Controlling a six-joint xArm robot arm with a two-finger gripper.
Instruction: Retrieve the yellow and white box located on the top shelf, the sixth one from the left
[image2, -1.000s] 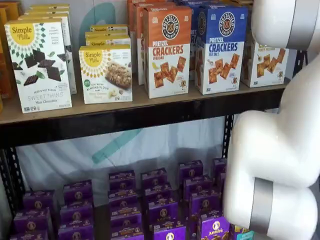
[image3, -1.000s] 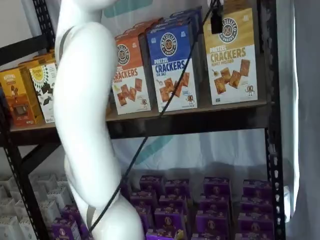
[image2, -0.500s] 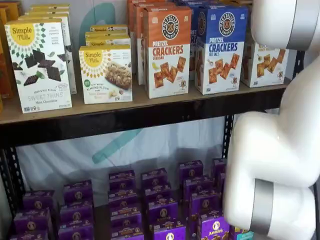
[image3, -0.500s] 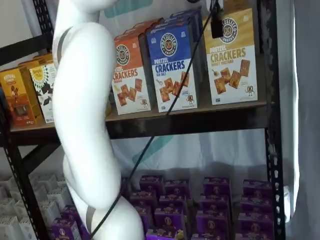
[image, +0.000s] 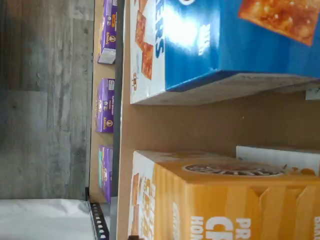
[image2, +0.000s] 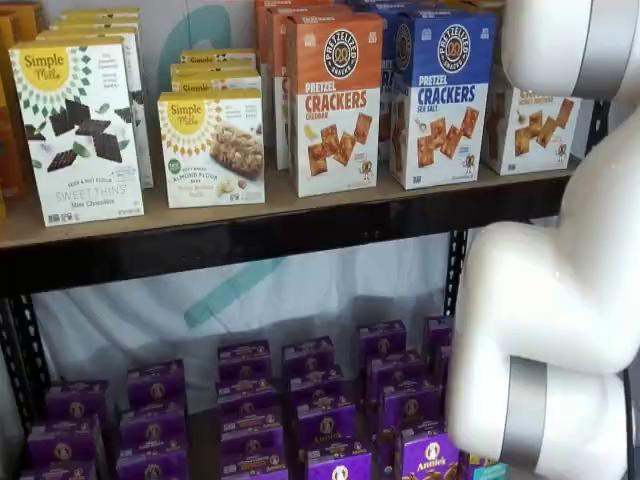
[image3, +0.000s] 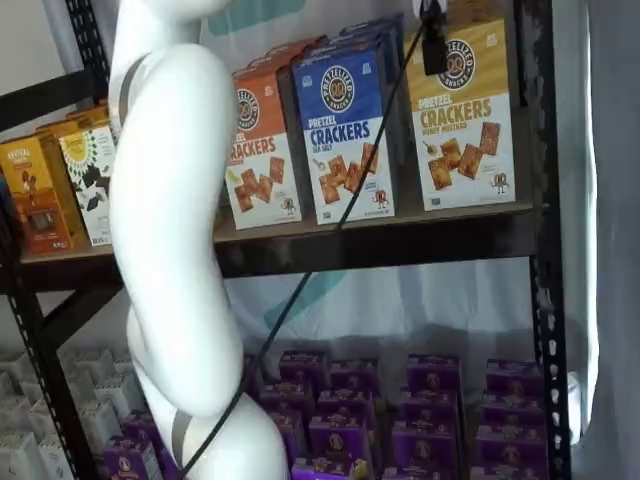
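Observation:
The yellow and white box (image3: 465, 115) stands at the right end of the top shelf (image3: 400, 222), upright, next to a blue Pretzel Crackers box (image3: 345, 130). In a shelf view my white arm hides its top part (image2: 530, 128). In the wrist view its yellow top (image: 225, 205) is close, with bare shelf board (image: 210, 125) between it and the blue box (image: 225, 45). My gripper (image3: 433, 45) shows only as a black finger hanging from the view's top edge, in front of the box's upper left corner. Whether it is open cannot be told.
An orange Pretzel Crackers box (image2: 335, 100) and white Simple Mills boxes (image2: 78, 130) stand further left on the top shelf (image2: 300, 212). Purple boxes (image2: 325, 410) fill the lower level. A black upright (image3: 535, 200) stands just right of the yellow and white box. A cable (image3: 330, 240) hangs across.
My arm's upper link has swung a little to the right in a shelf view. The black finger has sunk slightly. The boxes have not moved.

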